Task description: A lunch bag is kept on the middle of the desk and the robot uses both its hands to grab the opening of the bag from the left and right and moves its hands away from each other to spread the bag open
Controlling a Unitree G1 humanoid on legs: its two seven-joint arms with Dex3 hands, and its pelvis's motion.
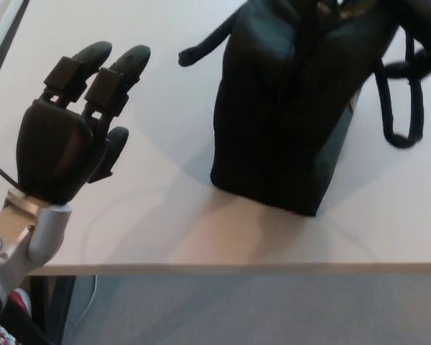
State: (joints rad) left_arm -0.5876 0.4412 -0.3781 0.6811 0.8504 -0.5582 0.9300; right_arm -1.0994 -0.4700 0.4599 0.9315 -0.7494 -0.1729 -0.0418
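Left hand: the left hand [65, 140] is at the left side of the picture, above the desk, with its back to the camera. Its two thick fingers [115, 75] point up and away, the thumb is apart from them, and it holds nothing.
Distance to bag: the left hand is well apart from the bag and does not touch it.
Right hand: only partly visible, blurred, at the top right edge of the picture, by the top of the bag.
Lunch bag: the black lunch bag [294, 122] stands on the desk in the upper right part of the picture, a little tilted. Its top is cut by the picture's upper edge.
Straps: one black strap [208, 42] goes out to the left of the bag; another strap loop [402, 108] hangs at its right side.
Desk: the pale desk [165, 230] has its front edge near the bottom.
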